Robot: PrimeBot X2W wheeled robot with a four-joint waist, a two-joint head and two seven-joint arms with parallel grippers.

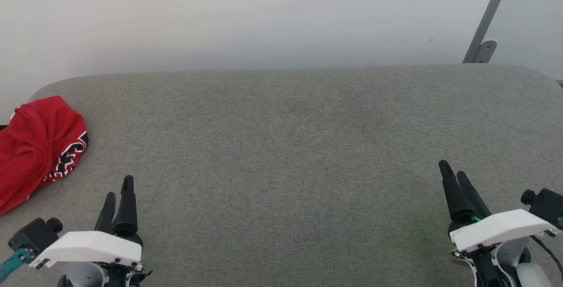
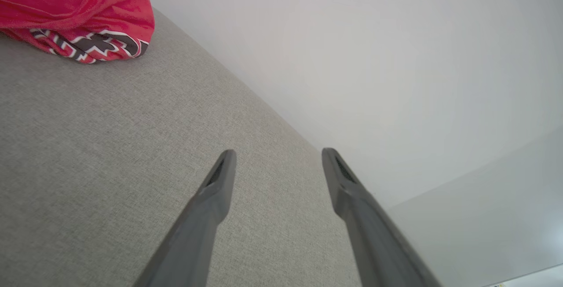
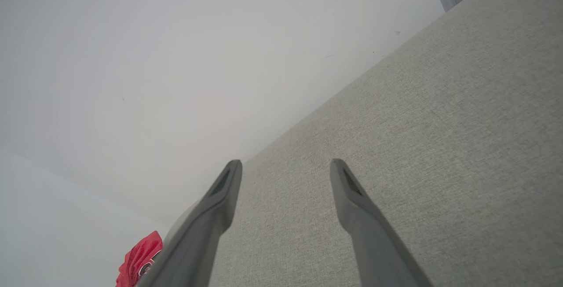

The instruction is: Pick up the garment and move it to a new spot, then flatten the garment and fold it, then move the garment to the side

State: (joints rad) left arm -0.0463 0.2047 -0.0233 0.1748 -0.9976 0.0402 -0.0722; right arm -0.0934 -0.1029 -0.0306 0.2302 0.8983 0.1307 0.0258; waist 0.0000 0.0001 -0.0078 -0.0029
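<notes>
Nearest, low left in head view: L gripper [image 1: 119,186], two long dark fingers under a white plastic cover, above the grey woven-fabric padded surface [image 1: 281,146]. Fingers spread wide, nothing btwn them; in L wrist view the gap of the L gripper [image 2: 278,152] shows just bare fabric. Low right: R gripper [image 1: 451,168], same build, also spread wide & empty. R wrist view agrees, R gripper [image 3: 286,162] over plain grey fabric.

Further out, far left of surface: red thin-fabric basketball jersey [image 1: 39,146] w/ black white-outlined lettering, bunched in a crumpled heap at the surface's left edge, partly cut off by frame. Lettering visible on its right-hand lower side; jersey [image 2: 74,9] rests on the fabric, not flat, not folded. It's ahead & left of L gripper, apart from it, no contact; well apart from R gripper.

Farthest: rounded back edge of surface, then plain pale wall [image 1: 220,14]. Top right, slanted grey metal bar [image 1: 488,18] w/ a bracket at its base, behind the surface.
</notes>
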